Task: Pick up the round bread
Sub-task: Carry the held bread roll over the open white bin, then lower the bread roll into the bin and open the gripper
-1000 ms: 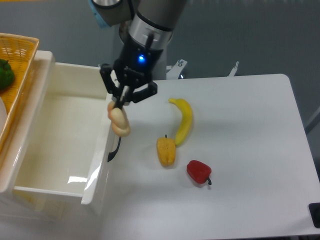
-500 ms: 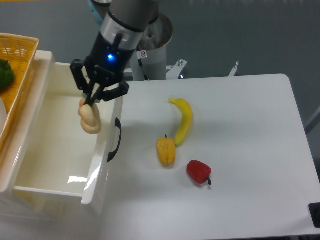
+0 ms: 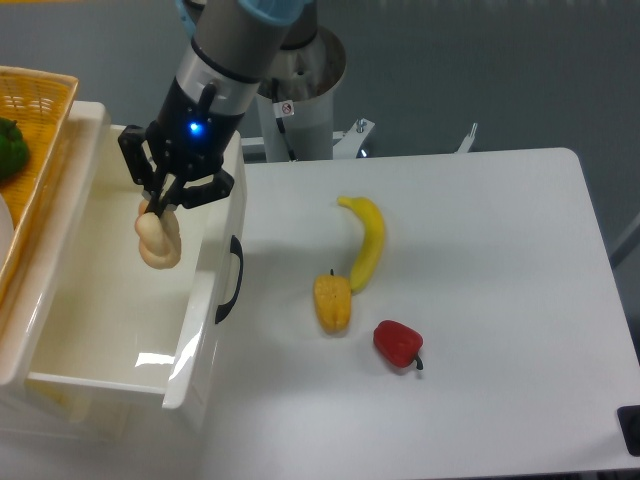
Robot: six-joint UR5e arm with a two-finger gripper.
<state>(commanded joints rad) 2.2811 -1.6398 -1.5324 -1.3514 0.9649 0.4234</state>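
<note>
The round bread (image 3: 159,238), a pale cream lumpy roll, hangs in the air over the inside of the white bin (image 3: 100,350). My gripper (image 3: 160,203) is shut on its top end, with the black fingers pointing down from the arm above. The roll is clear of the bin's floor and sits just left of the bin's right wall.
A yellow banana (image 3: 366,240), an orange-yellow pepper (image 3: 332,302) and a red pepper (image 3: 398,344) lie on the white table (image 3: 500,300). A wicker basket (image 3: 30,150) with a green vegetable (image 3: 10,148) stands at the far left, above the bin.
My gripper has carried the round bread leftward, from above the table's edge beside the bin to over the bin's interior. The other items have not moved.
</note>
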